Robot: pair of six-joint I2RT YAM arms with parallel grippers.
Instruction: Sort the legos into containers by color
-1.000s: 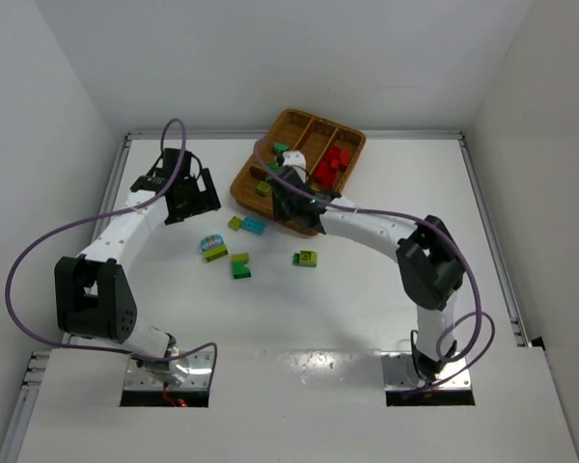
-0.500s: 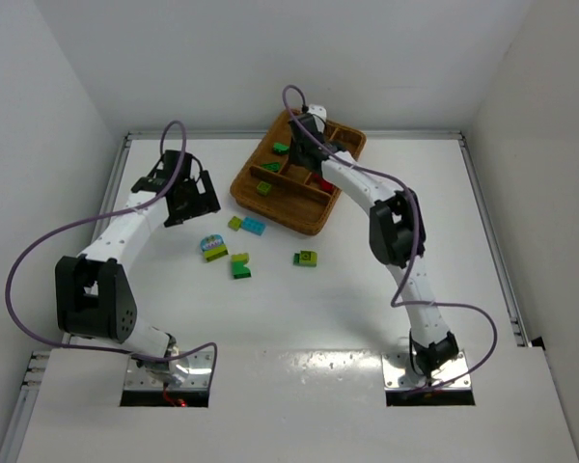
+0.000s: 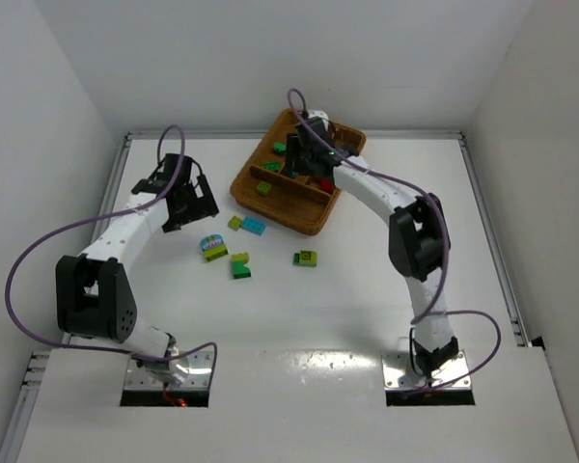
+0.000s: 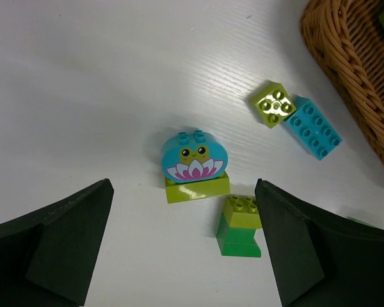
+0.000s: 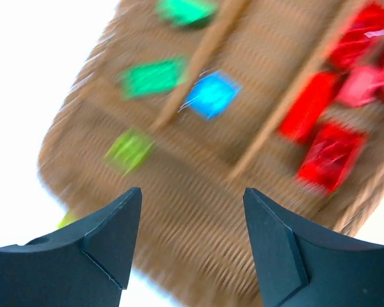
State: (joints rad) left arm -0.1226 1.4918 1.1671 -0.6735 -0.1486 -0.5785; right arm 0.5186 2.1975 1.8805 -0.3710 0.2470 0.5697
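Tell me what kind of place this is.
Probably a robotics lab test cell: a white table boxed in by plain white walls, a left arm and right arm bolted at its edge, with toy bricks and a wicker tray set out.

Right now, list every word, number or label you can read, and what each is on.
No readable text in any view.
Rounded blue brick: a printed face and pink flower only, no letters.
Green brick lying apart from the others: dark print, too small to read.
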